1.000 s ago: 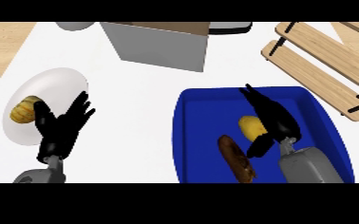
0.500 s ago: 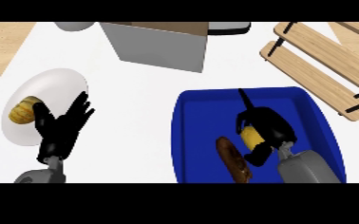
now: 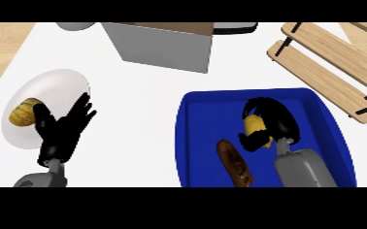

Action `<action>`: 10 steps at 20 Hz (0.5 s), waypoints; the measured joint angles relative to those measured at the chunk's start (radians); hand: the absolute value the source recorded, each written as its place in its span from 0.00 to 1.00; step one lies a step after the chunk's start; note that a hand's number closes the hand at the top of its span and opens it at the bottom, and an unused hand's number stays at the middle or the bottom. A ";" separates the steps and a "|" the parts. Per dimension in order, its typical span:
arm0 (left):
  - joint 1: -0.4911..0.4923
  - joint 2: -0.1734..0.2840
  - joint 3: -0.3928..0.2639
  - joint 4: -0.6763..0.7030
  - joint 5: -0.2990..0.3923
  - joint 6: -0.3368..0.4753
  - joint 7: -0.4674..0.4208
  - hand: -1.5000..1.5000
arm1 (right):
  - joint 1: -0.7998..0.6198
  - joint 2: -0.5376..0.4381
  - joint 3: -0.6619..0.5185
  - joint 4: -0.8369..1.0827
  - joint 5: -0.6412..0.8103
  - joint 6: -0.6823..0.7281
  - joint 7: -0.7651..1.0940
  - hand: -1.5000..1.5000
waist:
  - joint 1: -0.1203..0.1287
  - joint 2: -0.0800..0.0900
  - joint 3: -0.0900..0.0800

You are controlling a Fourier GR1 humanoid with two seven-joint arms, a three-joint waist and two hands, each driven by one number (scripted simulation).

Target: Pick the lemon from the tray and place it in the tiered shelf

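From the head view, the blue tray [image 3: 193, 145] sat on the white counter [image 3: 143, 97] at the lower right, and the right hand [image 3: 271, 121] was down inside it with its fingers curled round the lemon [image 3: 255, 126]. Only a strip of yellow showed between the black fingers, so the fruit was mostly hidden; it seemed to lie low in the tray, and whether it had left the floor could not be told. The wrapped grasp suited a round, smooth thing that would roll out of a lighter pinch. Just beside the hand, toward the tray's near edge, lay 1 long brown item [image 3: 235, 162], apart from the lemon.

The tiered shelf [image 3: 323, 63], of pale wooden slats, stood off the tray's far right corner, so the carry would likely be short, up and to the right.

The left hand [image 3: 66, 126] rested open near the lower left, fingers up, overlapping the edge of a white plate [image 3: 64, 82] that held a yellow-brown food piece [image 3: 23, 112]. A grey box [image 3: 165, 46] stood at the counter's far side.
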State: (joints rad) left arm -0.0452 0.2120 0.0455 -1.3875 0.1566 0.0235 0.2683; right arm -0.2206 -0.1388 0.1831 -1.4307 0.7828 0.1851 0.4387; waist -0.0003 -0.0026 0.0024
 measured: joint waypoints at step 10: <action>-0.002 -0.003 -0.001 0.001 0.002 -0.008 0.000 0.50 | -0.343 0.123 -0.088 -0.058 0.269 -0.245 0.545 1.00 | 0.011 -0.004 -0.001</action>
State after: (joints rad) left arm -0.0472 0.2090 0.0441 -1.3866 0.1589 0.0156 0.2688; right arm -0.5632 -0.0155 0.0947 -1.4887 1.0521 -0.0602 0.9833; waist 0.0107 -0.0068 0.0016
